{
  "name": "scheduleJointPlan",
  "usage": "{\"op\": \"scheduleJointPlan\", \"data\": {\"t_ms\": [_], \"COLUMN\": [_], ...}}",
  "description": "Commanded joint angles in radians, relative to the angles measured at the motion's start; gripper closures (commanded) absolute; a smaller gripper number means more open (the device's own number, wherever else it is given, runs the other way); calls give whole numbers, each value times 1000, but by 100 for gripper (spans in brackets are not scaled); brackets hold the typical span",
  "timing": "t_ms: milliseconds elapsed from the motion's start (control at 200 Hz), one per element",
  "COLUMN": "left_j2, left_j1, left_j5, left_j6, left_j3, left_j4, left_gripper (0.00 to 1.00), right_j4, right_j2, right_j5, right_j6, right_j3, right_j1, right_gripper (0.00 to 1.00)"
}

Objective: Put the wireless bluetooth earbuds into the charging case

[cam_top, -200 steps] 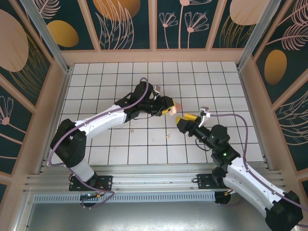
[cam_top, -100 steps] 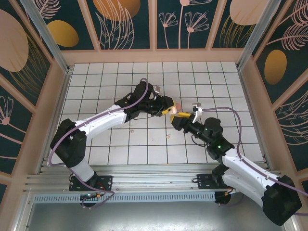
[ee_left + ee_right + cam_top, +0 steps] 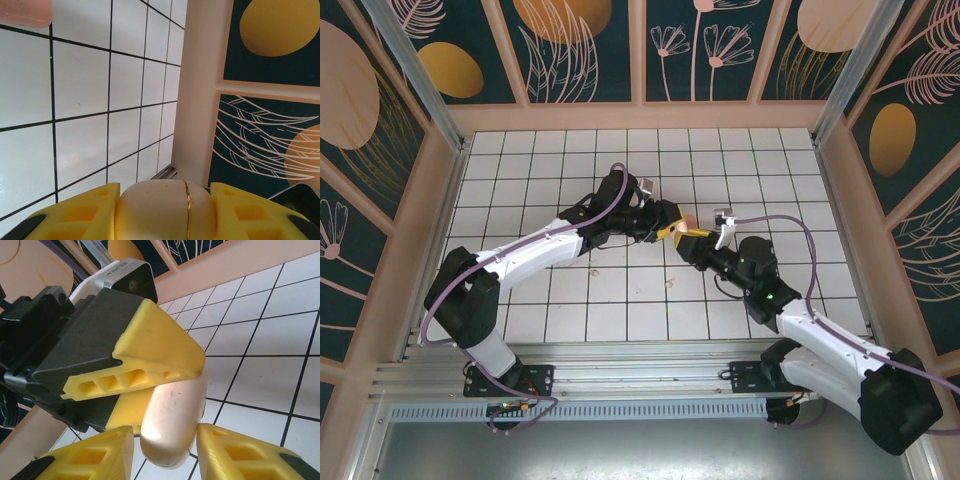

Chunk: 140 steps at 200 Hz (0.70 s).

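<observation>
A cream, pebble-shaped charging case (image 3: 159, 207) with a gold seam sits clamped between the yellow fingers of my left gripper (image 3: 163, 216), held above the tiled floor mid-table (image 3: 688, 222). In the right wrist view the case's (image 3: 172, 422) free end pokes out from under a left finger (image 3: 160, 347) and lies between the tips of my right gripper (image 3: 165, 452), which close on its two sides. From above, the right gripper (image 3: 700, 240) meets the left gripper (image 3: 672, 224) tip to tip. Two tiny pale earbuds lie on the tiles, one (image 3: 669, 283) below the grippers and one (image 3: 597, 269) under the left forearm.
Both arms stretch in over the white tiled floor (image 3: 570, 160), which is fenced by peach walls (image 3: 640, 117) with dark floral panels. A blurred pink rounded shape (image 3: 24, 12) sits at the top left corner of the left wrist view.
My right gripper has swung up and left from the right side to the case in my left gripper, and its jaws have narrowed around the case's end. The left arm has stayed still.
</observation>
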Motion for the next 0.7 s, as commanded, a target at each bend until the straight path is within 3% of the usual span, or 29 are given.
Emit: {"op": "scheduleJointPlan", "data": {"t_ms": [0, 60, 175, 375, 440, 696], "left_j2": [-28, -28, -22, -25, -34, -101], "left_j1": [-2, -1, 1, 17, 29, 115], "left_j5": [29, 28, 30, 31, 27, 7], "left_j6": [-22, -20, -10, 10, 25, 140], "left_j3": [-10, -11, -6, -5, -5, -93], "left_j4": [49, 49, 46, 40, 29, 24], "left_gripper": [76, 72, 55, 45, 37, 34], "right_j4": [37, 30, 8, -44, -65, -261], "right_j2": [4, 2, -7, -35, -47, -76], "right_j5": [2, -2, -8, -12, -12, 4], "right_j6": [-27, -30, -49, -95, -110, -190], "right_j3": [37, 38, 40, 47, 50, 108], "right_j1": [-6, -6, -6, -10, -14, -61], "right_gripper": [66, 70, 76, 79, 79, 79]}}
